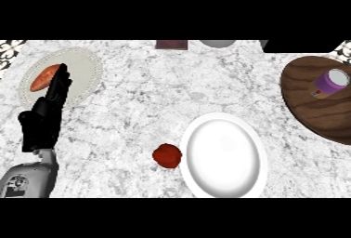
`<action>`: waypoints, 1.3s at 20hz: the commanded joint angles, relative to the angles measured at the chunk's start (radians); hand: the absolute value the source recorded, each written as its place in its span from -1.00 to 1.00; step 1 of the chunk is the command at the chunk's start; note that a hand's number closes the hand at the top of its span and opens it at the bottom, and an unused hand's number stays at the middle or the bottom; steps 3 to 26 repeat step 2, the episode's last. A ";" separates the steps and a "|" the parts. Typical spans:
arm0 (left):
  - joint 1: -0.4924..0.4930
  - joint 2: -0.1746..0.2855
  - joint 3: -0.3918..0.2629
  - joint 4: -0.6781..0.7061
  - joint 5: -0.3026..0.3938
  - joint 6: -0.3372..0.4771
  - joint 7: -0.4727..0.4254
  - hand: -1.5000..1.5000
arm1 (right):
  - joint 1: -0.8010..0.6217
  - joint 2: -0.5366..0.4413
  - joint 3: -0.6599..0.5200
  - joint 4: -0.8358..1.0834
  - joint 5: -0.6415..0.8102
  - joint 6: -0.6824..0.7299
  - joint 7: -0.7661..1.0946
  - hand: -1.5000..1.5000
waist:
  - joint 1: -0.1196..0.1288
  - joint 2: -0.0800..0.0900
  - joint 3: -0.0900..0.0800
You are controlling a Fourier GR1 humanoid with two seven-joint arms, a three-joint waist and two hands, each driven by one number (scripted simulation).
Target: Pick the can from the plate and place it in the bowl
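Marble worktop (137,93) is carrying everything. White bowl (223,155) is sitting low centre, holding nothing visible, so the can's target is lying open from above. Dark wooden plate (312,111) is lying at the right edge; the purple can (331,82) is standing upright on it, well apart from the bowl. Pale plate (61,74) at upper left is bearing an orange sweet potato (45,77). Left robot hand (47,109) is resting, fingers straight, holding nothing. Right robot hand is not showing. Small red item (166,155) is sitting just beside the bowl
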 commanded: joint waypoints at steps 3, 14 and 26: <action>-0.003 -0.027 -0.020 -0.022 -0.027 0.015 0.018 0.00 | 0.114 0.065 0.021 -0.151 -0.064 0.016 0.023 -1.00 | 0.002 0.001 0.000; -0.003 -0.027 -0.020 -0.022 -0.027 0.015 0.018 0.00 | 0.114 0.065 0.021 -0.151 -0.064 0.016 0.023 -1.00 | 0.002 0.001 0.000; -0.003 -0.027 -0.020 -0.022 -0.027 0.015 0.018 0.00 | 0.114 0.065 0.021 -0.151 -0.064 0.016 0.023 -1.00 | 0.002 0.001 0.000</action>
